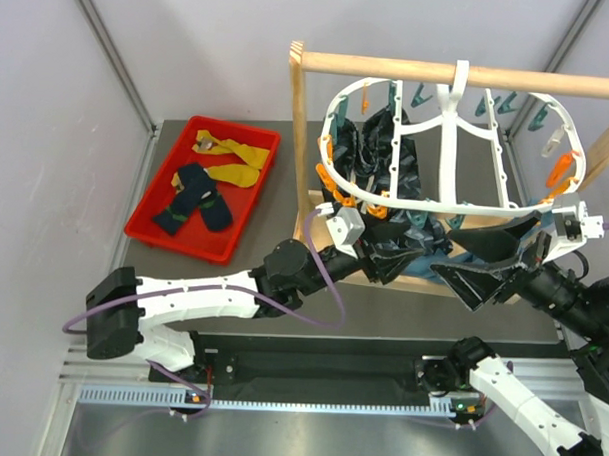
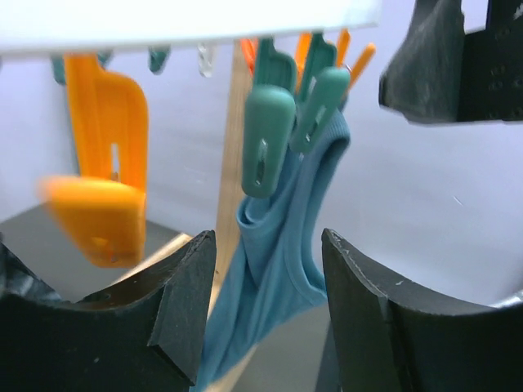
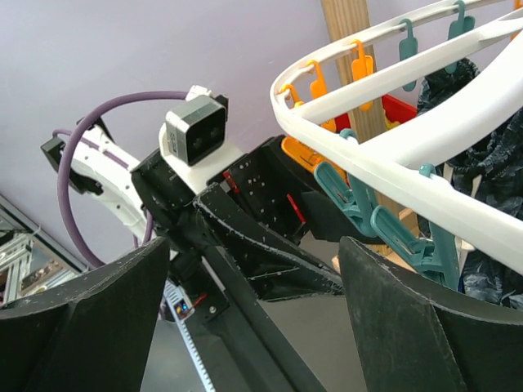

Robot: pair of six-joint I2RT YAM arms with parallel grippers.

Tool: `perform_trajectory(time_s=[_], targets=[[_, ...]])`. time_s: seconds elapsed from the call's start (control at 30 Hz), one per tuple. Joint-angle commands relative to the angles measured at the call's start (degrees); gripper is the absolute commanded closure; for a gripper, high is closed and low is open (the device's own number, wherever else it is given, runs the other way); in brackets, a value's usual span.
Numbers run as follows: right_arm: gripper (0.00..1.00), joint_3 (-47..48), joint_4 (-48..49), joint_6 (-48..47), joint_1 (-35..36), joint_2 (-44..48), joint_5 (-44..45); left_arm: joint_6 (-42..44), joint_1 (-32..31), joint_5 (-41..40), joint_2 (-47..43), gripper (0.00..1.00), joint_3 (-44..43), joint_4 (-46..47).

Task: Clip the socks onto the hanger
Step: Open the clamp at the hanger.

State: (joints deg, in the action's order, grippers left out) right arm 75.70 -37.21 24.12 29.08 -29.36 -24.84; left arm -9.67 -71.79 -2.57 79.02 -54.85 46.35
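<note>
The navy socks and the mustard-yellow socks lie in a red tray at the left, far from both grippers. The white oval hanger hangs by its hook from a wooden rod. It also shows in the right wrist view. My left gripper is open and empty under the hanger's near rim. In its wrist view it faces a teal-blue cloth held by teal pegs. My right gripper is open and empty, facing the left one.
A large dark patterned cloth hangs from the hanger's left part. An orange peg hangs left of the teal pegs. The wooden rack's post and base board stand around the hanger. Grey walls close in the sides.
</note>
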Motion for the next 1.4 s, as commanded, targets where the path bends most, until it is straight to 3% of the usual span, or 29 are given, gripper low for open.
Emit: perform_trajectory(time_s=[0.0,0.47,0.93,1.37], targets=[[0.17,-0.73,3.11,1.1,0.1,-0.34,-1.17,4.22,-0.19,-3.57,1.39,0.4,-2.81,8.92],[0.24,-3.72,4.16,0.14,0.1,-2.19,-1.35,2.82,-0.19,-6.84,4.21,0.41,-6.85,8.67],[0.31,-3.46,6.27,0.58,0.19,-3.59,0.84,1.15,-0.28,-2.44,5.26,0.53,-8.43,8.94],[0.35,-2.49,5.66,-0.3,0.01,-3.59,3.3,-2.45,-0.19,0.37,4.56,0.93,-10.1,6.74]])
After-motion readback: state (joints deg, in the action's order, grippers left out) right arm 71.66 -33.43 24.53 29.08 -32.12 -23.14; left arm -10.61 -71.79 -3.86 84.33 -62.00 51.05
